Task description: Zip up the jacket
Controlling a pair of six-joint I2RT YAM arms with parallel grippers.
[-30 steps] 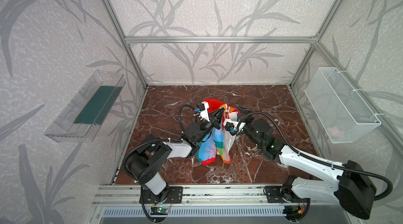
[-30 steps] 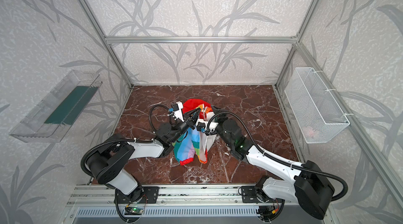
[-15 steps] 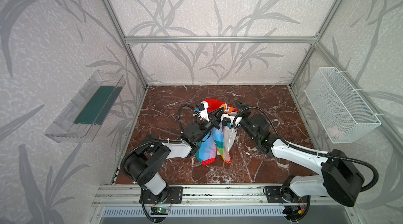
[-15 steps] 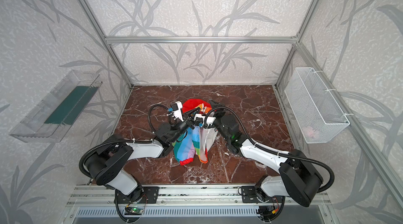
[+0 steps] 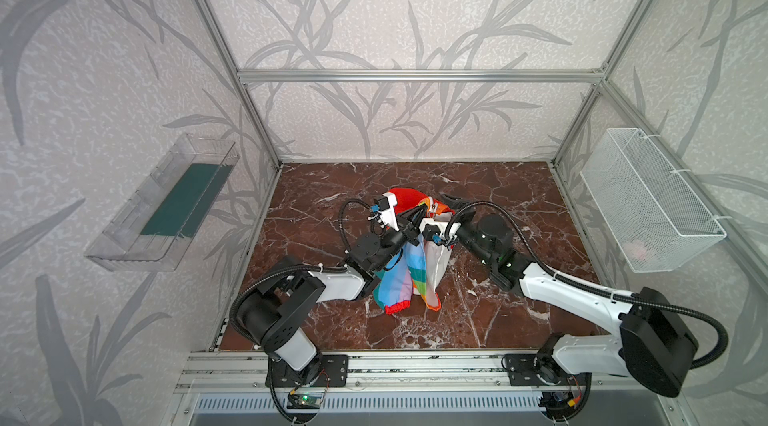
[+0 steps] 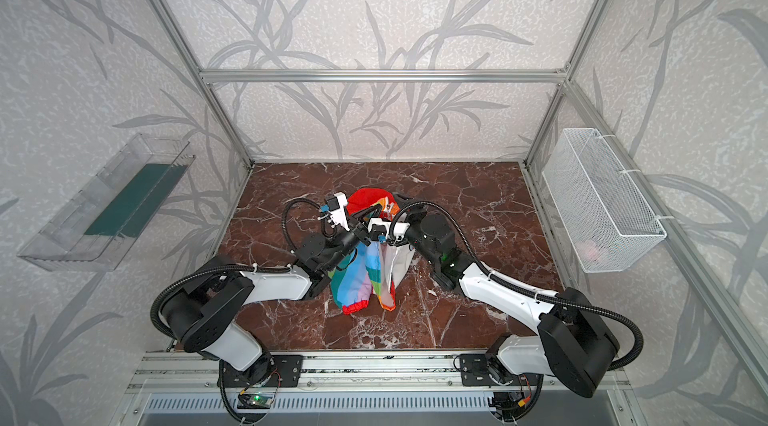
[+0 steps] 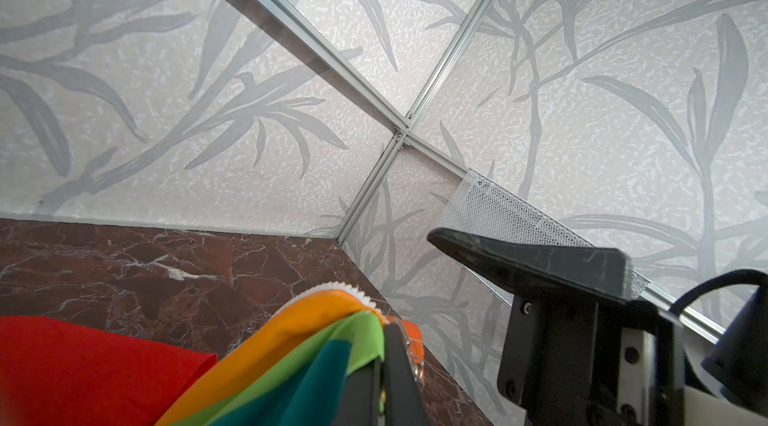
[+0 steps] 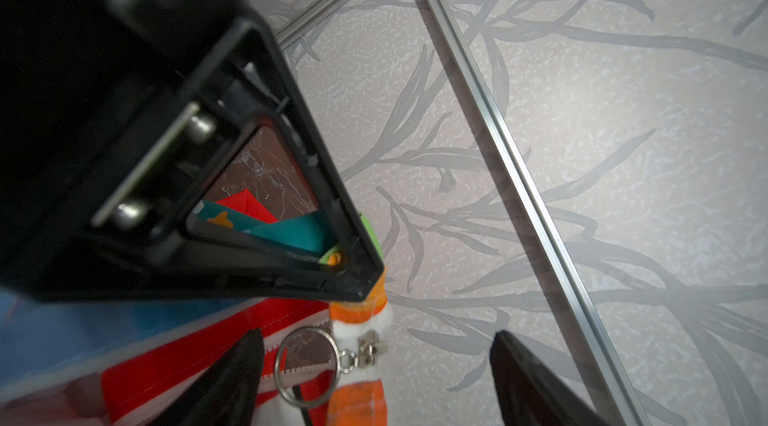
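The rainbow-striped jacket [image 5: 405, 274] [image 6: 357, 278] hangs in mid-air over the marble floor, its red hood behind it. My left gripper [image 5: 412, 219] [image 6: 365, 229] [image 7: 384, 332] is shut on the jacket's [image 7: 291, 353] orange and green top edge beside the white zipper teeth [image 7: 345, 287]. My right gripper [image 5: 432, 210] [image 6: 388, 208] [image 8: 376, 339] is open right next to it. The zipper slider [image 8: 372, 345] and its metal ring pull [image 8: 305, 366] sit between the two black fingers [image 8: 232, 378], untouched. The jacket's lower zipper is hidden by folds.
A white wire basket [image 5: 648, 204] hangs on the right wall and a clear tray [image 5: 166, 204] with a green base on the left wall. Aluminium frame posts [image 5: 257, 129] stand at the back corners. Brown marble floor [image 5: 498, 320] lies under both arms.
My right gripper has moved up to the jacket's top edge, close against the left gripper. The left gripper has kept its hold and the jacket hangs as before.
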